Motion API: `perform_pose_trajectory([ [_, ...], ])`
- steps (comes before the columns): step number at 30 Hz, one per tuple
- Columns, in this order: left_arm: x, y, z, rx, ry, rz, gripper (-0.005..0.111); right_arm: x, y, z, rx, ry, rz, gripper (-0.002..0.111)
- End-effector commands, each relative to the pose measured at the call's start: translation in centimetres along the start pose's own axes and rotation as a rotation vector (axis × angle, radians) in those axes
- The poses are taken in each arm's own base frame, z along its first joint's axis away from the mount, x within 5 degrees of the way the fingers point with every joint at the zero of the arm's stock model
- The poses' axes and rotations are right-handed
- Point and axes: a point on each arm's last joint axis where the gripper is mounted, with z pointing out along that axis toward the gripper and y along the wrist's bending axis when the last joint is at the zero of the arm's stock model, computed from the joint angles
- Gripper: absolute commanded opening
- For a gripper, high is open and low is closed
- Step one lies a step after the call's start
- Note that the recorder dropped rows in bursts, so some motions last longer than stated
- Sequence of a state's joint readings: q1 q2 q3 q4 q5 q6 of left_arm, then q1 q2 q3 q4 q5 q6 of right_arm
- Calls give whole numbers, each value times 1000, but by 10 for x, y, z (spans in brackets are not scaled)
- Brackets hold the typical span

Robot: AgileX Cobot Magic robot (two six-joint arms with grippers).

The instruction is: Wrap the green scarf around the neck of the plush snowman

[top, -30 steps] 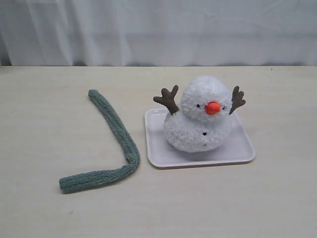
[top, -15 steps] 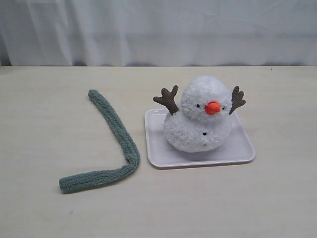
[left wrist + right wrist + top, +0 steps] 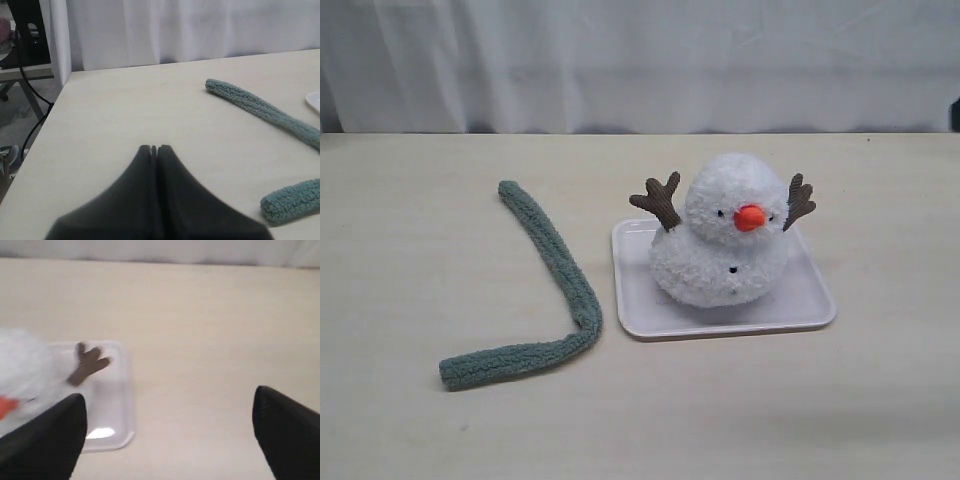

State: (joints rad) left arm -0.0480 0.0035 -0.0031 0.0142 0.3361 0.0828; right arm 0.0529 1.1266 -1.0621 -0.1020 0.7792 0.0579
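Moved only: dark shape (image 3: 956, 113) entering upper right edge. Right gripper (image 3: 167, 395) wide open, empty; left gripper (image 3: 154, 149) closed, empty. Scarf (image 3: 515, 360) untouched, wrapping not begun.

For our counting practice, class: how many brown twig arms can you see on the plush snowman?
2. One twig arm rises beside the plush snowman's head on the exterior view's left, the other on its right. None appears hidden.

One green scarf (image 3: 563, 262), one plush snowman (image 3: 720, 255), one white tray (image 3: 812, 300)
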Motion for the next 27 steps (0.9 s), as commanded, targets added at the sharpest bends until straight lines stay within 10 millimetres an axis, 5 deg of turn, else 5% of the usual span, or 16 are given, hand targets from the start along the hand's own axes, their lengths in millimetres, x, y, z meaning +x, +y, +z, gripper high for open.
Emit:
perform_pose_trajectory([
  [1,0,0,0,-3,-13,-7,0,6,36,9,-413,128,-90,72],
  [8,0,0,0,-3,-13,-7,0,26,126,1,-747,118,-490,72],
  [15,0,0,0,-3,-13,-7,0,43,204,-1,-777,-57,-709,72],
  [27,0,0,0,-3,-13,-7,0,87,308,77,-722,-7,-1059,72],
])
